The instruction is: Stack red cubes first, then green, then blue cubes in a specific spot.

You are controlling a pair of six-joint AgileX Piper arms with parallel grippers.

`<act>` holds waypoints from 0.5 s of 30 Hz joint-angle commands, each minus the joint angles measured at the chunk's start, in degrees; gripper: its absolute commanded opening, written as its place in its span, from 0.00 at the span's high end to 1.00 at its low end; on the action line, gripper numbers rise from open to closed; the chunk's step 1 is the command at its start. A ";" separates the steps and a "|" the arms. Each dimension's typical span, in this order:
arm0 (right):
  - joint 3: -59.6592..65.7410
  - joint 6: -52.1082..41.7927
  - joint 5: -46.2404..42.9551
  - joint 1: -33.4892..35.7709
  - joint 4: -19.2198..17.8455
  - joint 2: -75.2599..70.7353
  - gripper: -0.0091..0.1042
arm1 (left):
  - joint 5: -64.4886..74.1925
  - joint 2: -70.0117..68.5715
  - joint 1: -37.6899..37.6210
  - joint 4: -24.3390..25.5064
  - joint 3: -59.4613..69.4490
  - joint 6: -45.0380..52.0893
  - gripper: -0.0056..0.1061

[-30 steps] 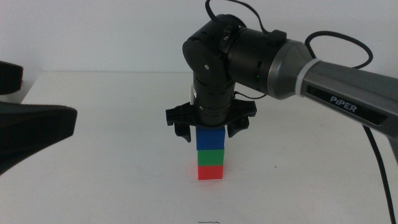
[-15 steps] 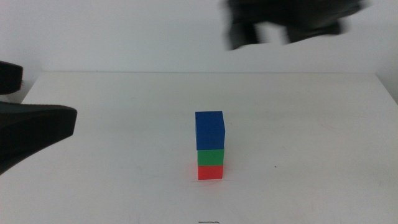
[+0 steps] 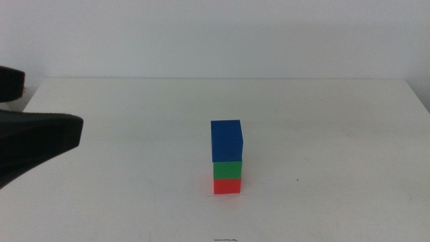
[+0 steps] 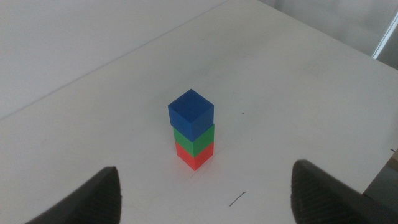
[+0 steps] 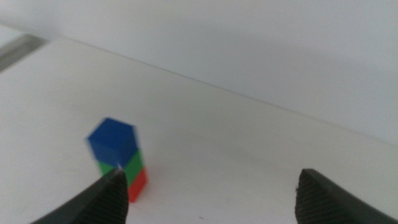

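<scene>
A stack of three cubes stands on the white table near the middle: the red cube (image 3: 227, 185) at the bottom, the green cube (image 3: 228, 169) on it, the blue cube (image 3: 226, 140) on top. The stack also shows in the left wrist view, with red cube (image 4: 194, 155), green cube (image 4: 194, 139) and blue cube (image 4: 190, 113), and blurred in the right wrist view, with blue cube (image 5: 112, 141). My left gripper (image 4: 202, 196) is open and empty, well back from the stack. My right gripper (image 5: 208, 193) is open and empty, raised away from the stack and out of the middle view.
The left arm's dark body (image 3: 30, 141) fills the left edge of the middle view. The white table (image 3: 336, 134) ends at a back edge against a pale wall. A small dark mark (image 4: 237, 198) lies on the table in front of the stack.
My right gripper rose up and away to the right, and has left the middle view. The stack has not moved.
</scene>
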 commanded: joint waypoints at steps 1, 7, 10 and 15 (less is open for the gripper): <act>2.09 -6.33 -6.65 -1.35 6.09 -3.10 0.09 | -3.96 0.37 0.02 -0.87 -1.39 -0.30 0.11; 3.56 -0.51 -8.40 -1.35 2.75 -3.57 0.09 | -3.96 0.37 0.02 -0.87 -1.39 -0.30 0.11; 3.56 1.33 -9.67 -1.35 0.66 -2.97 0.09 | -3.96 0.37 0.02 -0.81 -1.39 -0.30 0.11; 3.56 2.72 -10.21 -1.35 -1.10 -2.49 0.09 | -3.96 0.37 0.02 -0.81 -1.39 -0.30 0.11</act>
